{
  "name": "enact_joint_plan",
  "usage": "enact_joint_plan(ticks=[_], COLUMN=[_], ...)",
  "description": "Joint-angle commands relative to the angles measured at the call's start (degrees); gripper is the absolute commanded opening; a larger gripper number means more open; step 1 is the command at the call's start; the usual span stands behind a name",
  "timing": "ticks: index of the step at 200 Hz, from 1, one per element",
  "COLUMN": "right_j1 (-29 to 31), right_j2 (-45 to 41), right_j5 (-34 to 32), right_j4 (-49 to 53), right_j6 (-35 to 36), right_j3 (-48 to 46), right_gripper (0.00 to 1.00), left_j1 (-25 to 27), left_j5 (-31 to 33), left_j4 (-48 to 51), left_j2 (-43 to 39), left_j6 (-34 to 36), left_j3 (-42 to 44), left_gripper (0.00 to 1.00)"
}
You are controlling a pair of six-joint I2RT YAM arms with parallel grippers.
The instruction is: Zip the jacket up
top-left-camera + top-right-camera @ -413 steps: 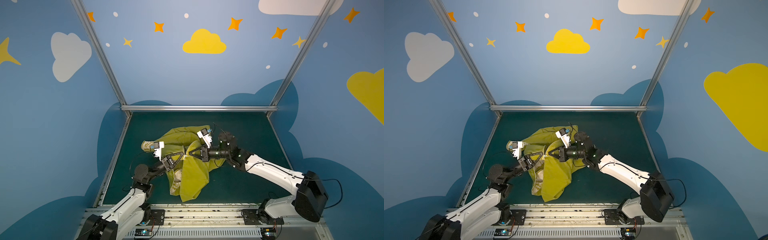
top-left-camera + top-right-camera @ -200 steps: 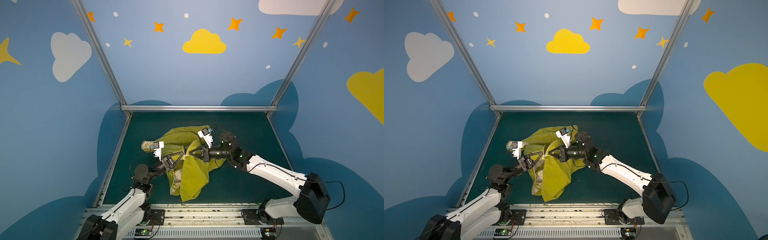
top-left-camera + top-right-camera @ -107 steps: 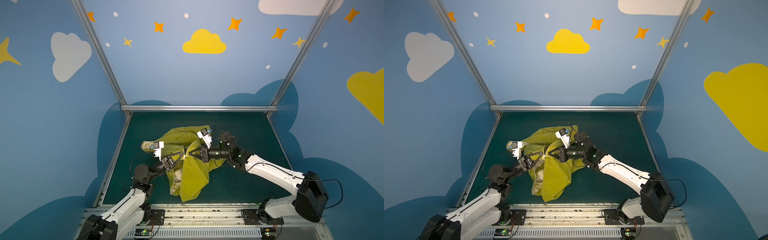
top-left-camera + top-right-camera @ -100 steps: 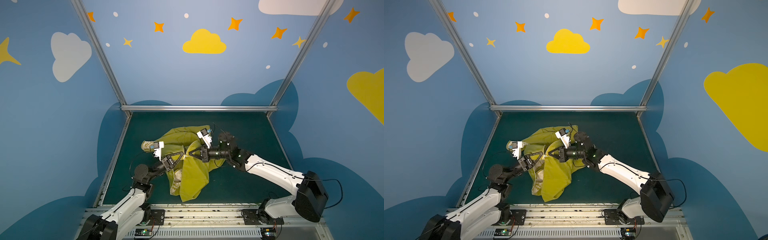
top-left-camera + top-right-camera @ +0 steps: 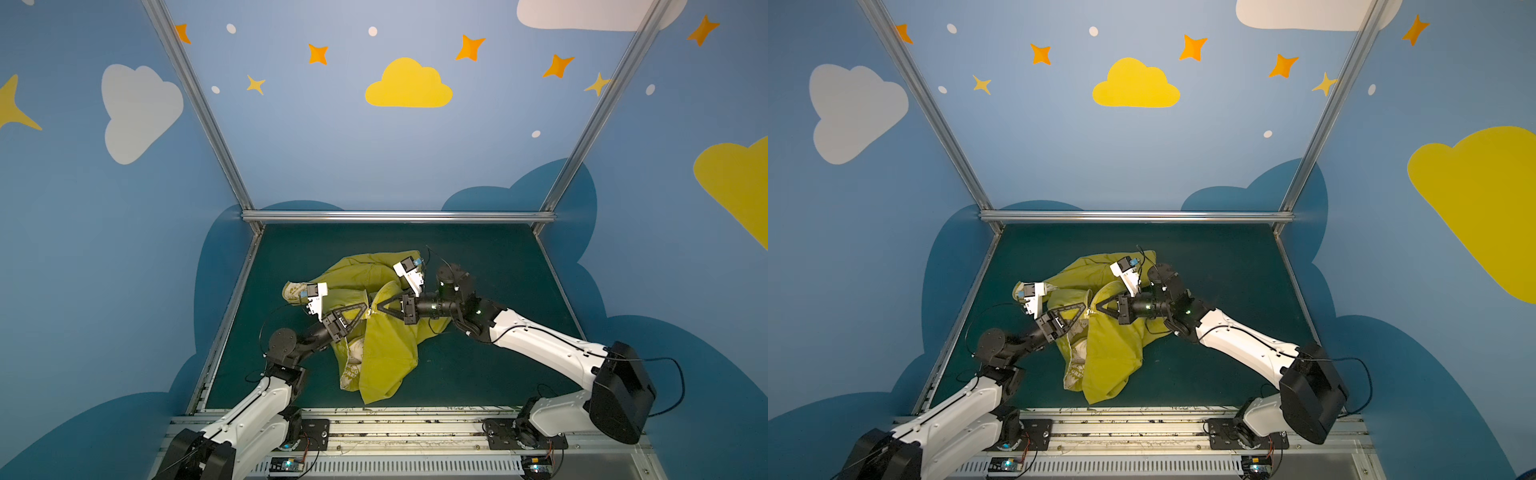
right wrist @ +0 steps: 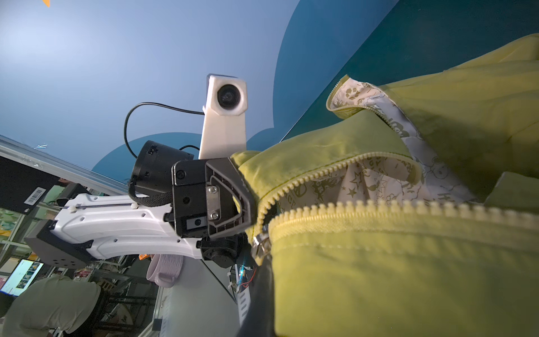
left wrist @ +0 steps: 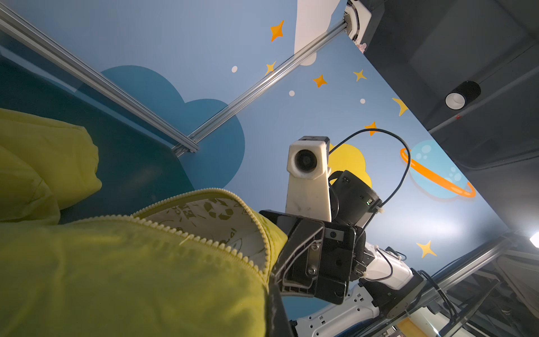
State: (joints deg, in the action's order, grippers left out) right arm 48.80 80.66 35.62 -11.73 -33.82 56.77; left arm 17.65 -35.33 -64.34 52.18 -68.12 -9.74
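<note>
Nothing has moved: left tool (image 5: 364, 308) and right tool (image 5: 378, 309) stay clamped on the jacket (image 5: 386, 353).

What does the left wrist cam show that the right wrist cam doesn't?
Left wrist only: the right claw closed at the edge of the jacket, the right wrist camera, a planet decal.
Right wrist only: the left claw closed on the fabric, the metal zipper slider, the left wrist camera, a monitor.
Both: the yellow jacket, its unjoined zipper teeth and printed lining.
</note>
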Motion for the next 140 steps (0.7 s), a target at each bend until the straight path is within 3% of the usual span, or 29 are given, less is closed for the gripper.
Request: enact_joint_plan(ticks=[1,140], right_j1=[0.2,1.5], right_j2=[0.1,1.3], right_j5=[1.2,1.3], right_j4=[-2.0,-2.3], right_j6=[0.1,0.1], right_j3=[-0.7,-1.3], right_gripper=[0.00,0.00], left_j1=[0.2,0.2], left_j5=[0.1,0.9], left_j4=[-1.6,-1.9], left_j2=[-0.1,0.4], left_j6=[1.4,1.5], left_j3=[-0.5,-0.5], left_gripper=[0.03,0.03])
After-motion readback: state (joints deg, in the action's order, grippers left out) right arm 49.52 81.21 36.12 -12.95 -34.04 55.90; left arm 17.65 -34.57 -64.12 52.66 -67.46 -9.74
